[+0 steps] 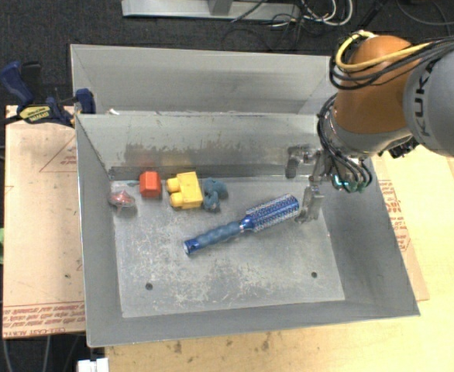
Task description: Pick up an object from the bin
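The arm's orange wrist cover (370,84), nearest the lens at the upper right of the frame, overhung the gripper (310,200) and hid its upper body. Whether the gripper was open or closed could not be determined.

The grey bin (227,293) held five loose items. A blue hairbrush (239,225) lay diagonally at the centre of the floor, handle toward the lower left and bristle head toward the upper right. The gripper's lower end stood at the right tip of the bristle head. Contact between the two could not be confirmed.

Up and left of the brush, at the foot of the back wall, sat a yellow block (184,190) with a blue-green piece (214,193) against its right side. An orange cube (149,184) sat just left of the block. Farthest left lay a small pinkish item (122,199), kind indistinct.
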`<control>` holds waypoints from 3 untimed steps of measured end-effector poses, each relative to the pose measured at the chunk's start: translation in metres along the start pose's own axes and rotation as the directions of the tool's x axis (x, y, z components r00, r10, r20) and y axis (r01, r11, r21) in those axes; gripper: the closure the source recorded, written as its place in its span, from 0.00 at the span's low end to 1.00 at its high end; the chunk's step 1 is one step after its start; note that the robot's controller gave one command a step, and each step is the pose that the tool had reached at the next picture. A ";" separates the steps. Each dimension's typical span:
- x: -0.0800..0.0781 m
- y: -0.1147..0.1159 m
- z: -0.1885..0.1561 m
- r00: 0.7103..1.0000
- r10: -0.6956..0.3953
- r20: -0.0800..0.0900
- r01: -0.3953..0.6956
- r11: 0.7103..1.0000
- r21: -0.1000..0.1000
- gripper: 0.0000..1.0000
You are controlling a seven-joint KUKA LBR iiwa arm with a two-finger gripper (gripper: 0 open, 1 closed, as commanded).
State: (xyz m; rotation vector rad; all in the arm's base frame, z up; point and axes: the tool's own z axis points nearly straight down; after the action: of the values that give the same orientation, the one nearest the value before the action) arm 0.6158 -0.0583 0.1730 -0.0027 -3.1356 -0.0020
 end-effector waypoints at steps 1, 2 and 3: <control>-0.012 0.057 0.104 0.923 -0.386 0.004 0.386 0.923 0.001 0.00; -0.013 0.056 0.104 0.923 -0.385 0.005 0.385 0.923 0.002 1.00; -0.024 0.052 -0.011 0.902 -0.432 0.016 0.432 0.902 0.008 1.00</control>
State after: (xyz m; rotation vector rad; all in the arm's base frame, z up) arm 0.6398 -0.0064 0.1843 0.6965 -3.0753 0.0032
